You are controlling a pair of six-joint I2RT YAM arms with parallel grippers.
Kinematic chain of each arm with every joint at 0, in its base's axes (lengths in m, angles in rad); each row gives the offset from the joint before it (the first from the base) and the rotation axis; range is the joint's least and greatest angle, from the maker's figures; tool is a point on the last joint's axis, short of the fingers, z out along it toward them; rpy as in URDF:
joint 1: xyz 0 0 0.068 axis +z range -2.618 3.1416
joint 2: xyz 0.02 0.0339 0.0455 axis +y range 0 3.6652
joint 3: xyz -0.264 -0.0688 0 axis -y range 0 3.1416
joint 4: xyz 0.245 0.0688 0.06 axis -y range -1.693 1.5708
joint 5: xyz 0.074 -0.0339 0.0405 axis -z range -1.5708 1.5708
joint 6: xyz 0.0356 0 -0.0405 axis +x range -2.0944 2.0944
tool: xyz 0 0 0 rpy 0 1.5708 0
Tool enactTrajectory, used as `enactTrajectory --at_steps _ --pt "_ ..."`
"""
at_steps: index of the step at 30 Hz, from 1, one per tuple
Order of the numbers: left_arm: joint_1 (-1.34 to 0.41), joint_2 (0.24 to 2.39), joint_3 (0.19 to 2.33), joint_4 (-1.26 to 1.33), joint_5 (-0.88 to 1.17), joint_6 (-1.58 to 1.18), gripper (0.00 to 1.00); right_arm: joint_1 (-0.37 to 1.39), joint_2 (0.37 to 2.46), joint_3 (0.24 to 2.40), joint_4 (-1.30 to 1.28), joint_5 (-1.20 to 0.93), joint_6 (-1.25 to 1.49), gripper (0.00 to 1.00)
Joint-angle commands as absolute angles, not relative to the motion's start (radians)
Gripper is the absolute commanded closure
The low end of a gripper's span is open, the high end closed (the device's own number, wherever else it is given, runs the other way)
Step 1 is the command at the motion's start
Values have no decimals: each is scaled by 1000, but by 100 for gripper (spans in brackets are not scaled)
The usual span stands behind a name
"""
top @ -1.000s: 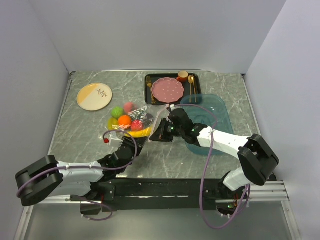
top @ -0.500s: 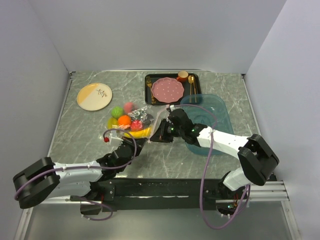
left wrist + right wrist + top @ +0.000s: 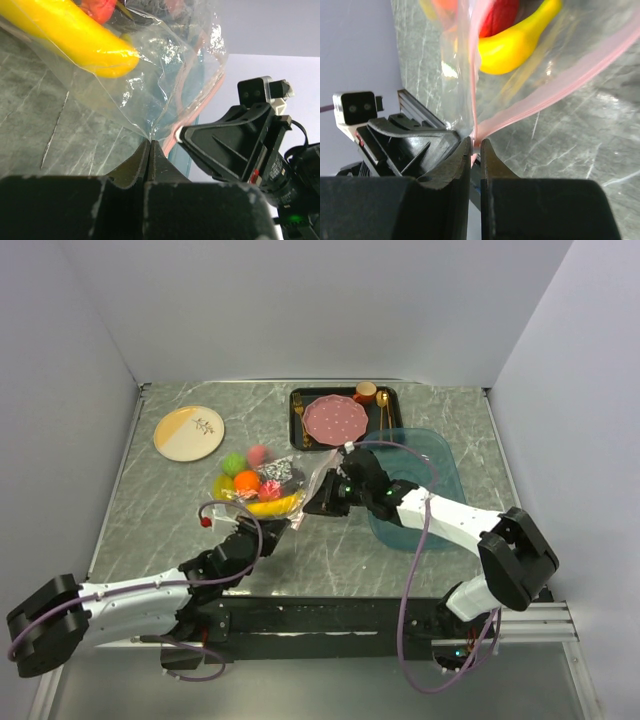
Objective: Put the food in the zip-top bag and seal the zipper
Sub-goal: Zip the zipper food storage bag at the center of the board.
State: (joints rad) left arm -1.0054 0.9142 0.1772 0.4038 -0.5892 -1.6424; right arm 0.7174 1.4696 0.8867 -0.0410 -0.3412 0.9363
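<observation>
left gripper (image 3: pixel 150 146) has just clamped the zip-top bag (image 3: pixel 170 70); right gripper (image 3: pixel 476 145) pinches its zipper (image 3: pixel 555 92) alongside. food (image 3: pixel 75 40) seemingly inside; sealing follows.

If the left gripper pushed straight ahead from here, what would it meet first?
The bag that the left gripper pinches; past that film, probably the right gripper's fingers, though depth is unclear.
</observation>
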Motion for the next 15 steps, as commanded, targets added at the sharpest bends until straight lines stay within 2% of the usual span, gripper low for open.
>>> enactTrajectory --at_steps 1,8,15 --pt "-1000 870 149 304 -609 -1652 99 646 1459 919 -40 -288 907 95" --pt "-1002 818 143 261 -589 -1643 99 612 1465 927 -52 -296 882 95" --pt "-1000 681 140 104 -594 -1675 99 543 1479 939 -69 -311 853 95"
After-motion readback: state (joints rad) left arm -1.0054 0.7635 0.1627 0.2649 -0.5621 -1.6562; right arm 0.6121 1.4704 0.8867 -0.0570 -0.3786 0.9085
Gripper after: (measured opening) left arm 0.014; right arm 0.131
